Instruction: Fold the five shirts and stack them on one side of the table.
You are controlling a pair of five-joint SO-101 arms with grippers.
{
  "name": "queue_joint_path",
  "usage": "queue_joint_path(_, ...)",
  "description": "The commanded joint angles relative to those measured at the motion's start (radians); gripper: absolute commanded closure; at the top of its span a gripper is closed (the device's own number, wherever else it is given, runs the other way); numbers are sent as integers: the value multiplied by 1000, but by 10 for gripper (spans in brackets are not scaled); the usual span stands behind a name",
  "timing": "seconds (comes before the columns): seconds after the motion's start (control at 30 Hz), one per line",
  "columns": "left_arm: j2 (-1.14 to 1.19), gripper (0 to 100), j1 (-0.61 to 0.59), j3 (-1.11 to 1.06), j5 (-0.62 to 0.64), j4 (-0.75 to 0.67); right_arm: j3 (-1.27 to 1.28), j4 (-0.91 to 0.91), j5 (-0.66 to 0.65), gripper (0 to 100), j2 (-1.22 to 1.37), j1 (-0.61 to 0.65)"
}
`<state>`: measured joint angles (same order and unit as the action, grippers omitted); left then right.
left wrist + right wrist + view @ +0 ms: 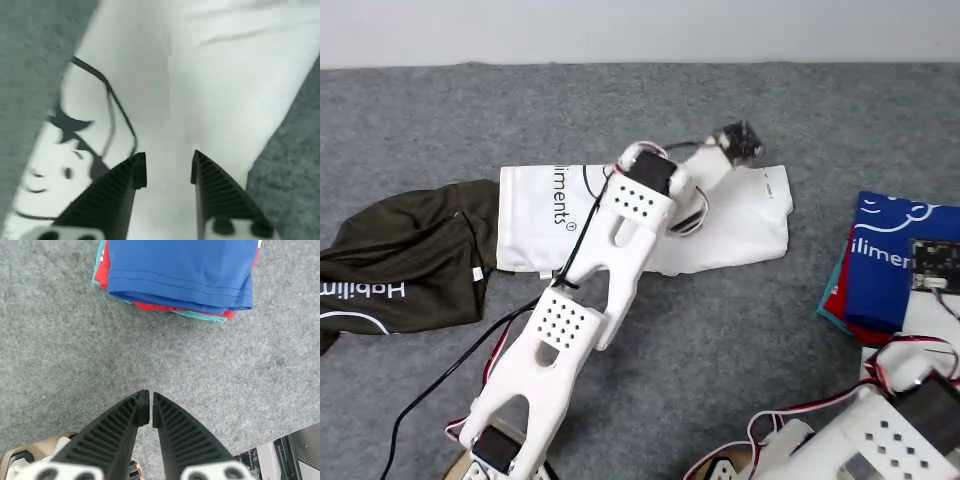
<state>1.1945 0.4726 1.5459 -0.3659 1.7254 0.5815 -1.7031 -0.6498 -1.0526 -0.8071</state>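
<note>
I see my left end effector (167, 167) spread over the white shirt (535, 215) lying in the middle of the surface (720, 340), a dark shirt (400, 260) crumpled beside it, while my right end effector (150, 407) sits pressed together, empty, near the blue-topped folded stack (180, 270).

Robot lab bench: grey felt tabletop (740, 330), bare white wall (620, 30), white wired robot arm (565, 325).

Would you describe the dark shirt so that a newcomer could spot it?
On the grey table, find the white shirt spread at the middle. The dark olive shirt lies beside it, on the side away from the folded stack. It alone is dark and crumpled, with white lettering.
</note>
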Motion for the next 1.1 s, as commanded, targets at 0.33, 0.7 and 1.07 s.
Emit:
queue_joint_path(0.33, -170, 849, -247, -4, 241, 32, -8, 7, -11, 972, -8, -5)
queue_joint_path(0.7, -377, 844, -649, -484, 258, 31, -8, 16, -11, 972, 1, -4)
queue_joint_path(1.07, -242, 848, -936, -601, 141, 0, -6, 15, -11, 972, 1, -4)
